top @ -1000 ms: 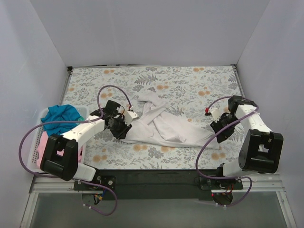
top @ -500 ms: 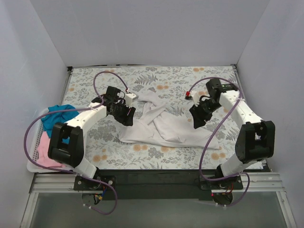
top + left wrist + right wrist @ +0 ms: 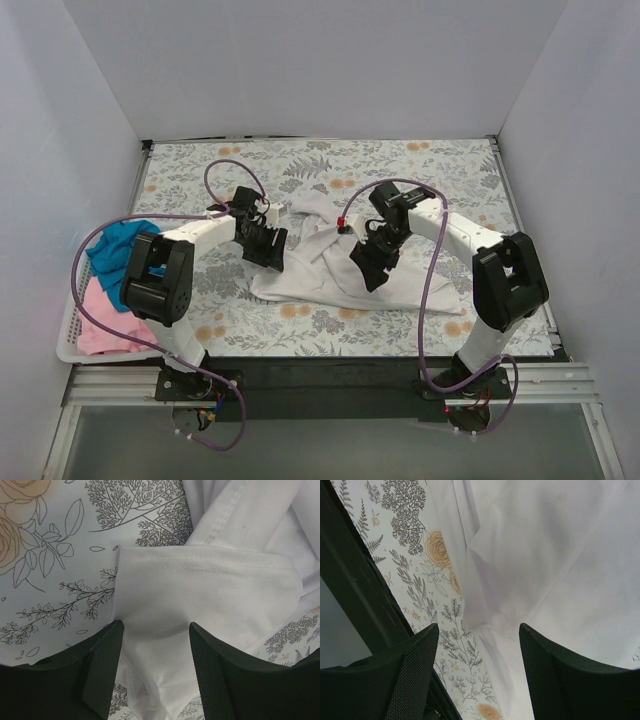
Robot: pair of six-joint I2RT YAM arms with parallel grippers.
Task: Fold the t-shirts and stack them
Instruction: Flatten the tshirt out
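Starting at the near edge, both arm bases sit on a black mounting plate (image 3: 330, 375), the left arm on the left, with purple cables (image 3: 425, 300) looping off each arm.

Near left: a white slotted basket (image 3: 68, 345) sits at the table's left side. It holds a pink t-shirt (image 3: 100, 325) at its near end and a teal-blue t-shirt (image 3: 115, 250) at its far end, both crumpled and unfolded.

Mid-table: the white t-shirt (image 3: 320, 275) lies unfolded and rumpled on the floral table cover (image 3: 400, 170), roughly at the table's centre, with one part trailing toward the far side.

Right gripper (image 3: 368, 272): positioned over the middle of the white t-shirt, reaching in from the right. The right wrist view shows its fingers (image 3: 405, 675) spread wide with nothing between them. The shirt's near edge and the floral cover lie below them. Contact with the cloth cannot be confirmed.

Left gripper (image 3: 270, 255): positioned at the left edge of the white t-shirt. The left wrist view shows its fingers (image 3: 95, 670) apart, not clamped. They straddle a stitched hem end of the shirt that runs down into the gap between them. Whether the finger faces touch the cloth cannot be told.

Far side: the floral cover runs on to the back of the table, which is enclosed by plain white walls (image 3: 320, 70).
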